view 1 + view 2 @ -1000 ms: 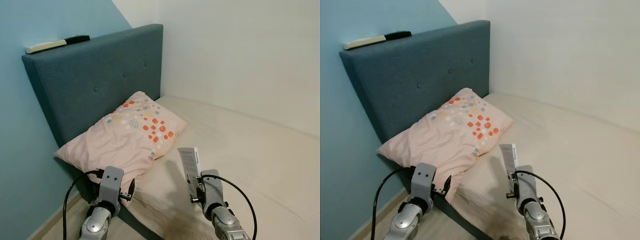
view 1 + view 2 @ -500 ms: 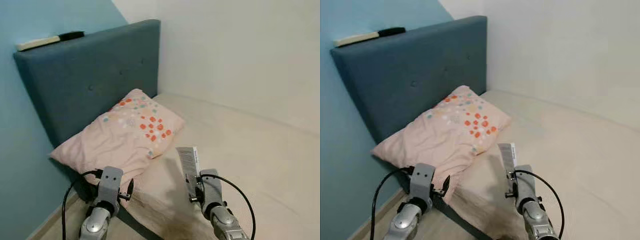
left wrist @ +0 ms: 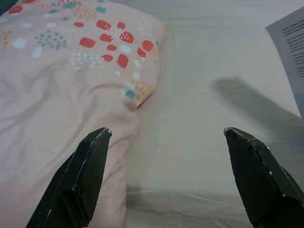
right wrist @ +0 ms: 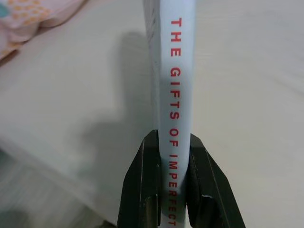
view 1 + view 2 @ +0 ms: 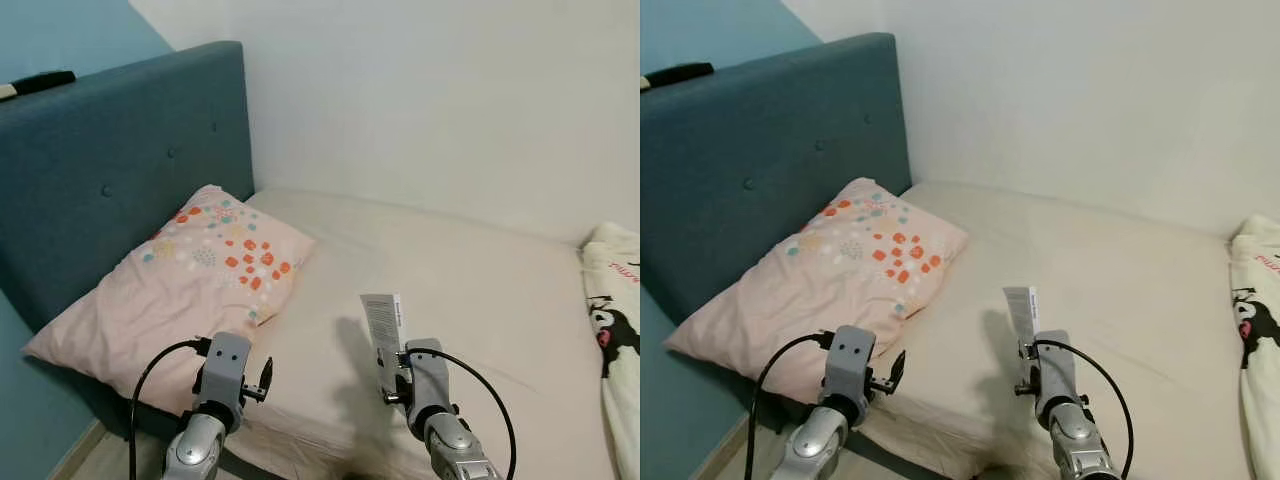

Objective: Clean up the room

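Note:
My right gripper is shut on a thin white book and holds it upright over the near part of the bed. In the right wrist view the book's spine carries red lettering, and the two black fingers clamp its lower end. To the left, my left gripper hangs open and holds nothing, just off the bed's near edge. In the left wrist view its fingers stand wide apart over the corner of a pink pillow with coloured dots.
The pillow leans against a blue-grey padded headboard with a long cream-and-black object on top. The beige mattress runs along a white wall. A white blanket with a cartoon print lies at the right.
The camera has swung to the right, so the headboard and pillow sit further left and the printed blanket has come into view. Both grippers hold as before.

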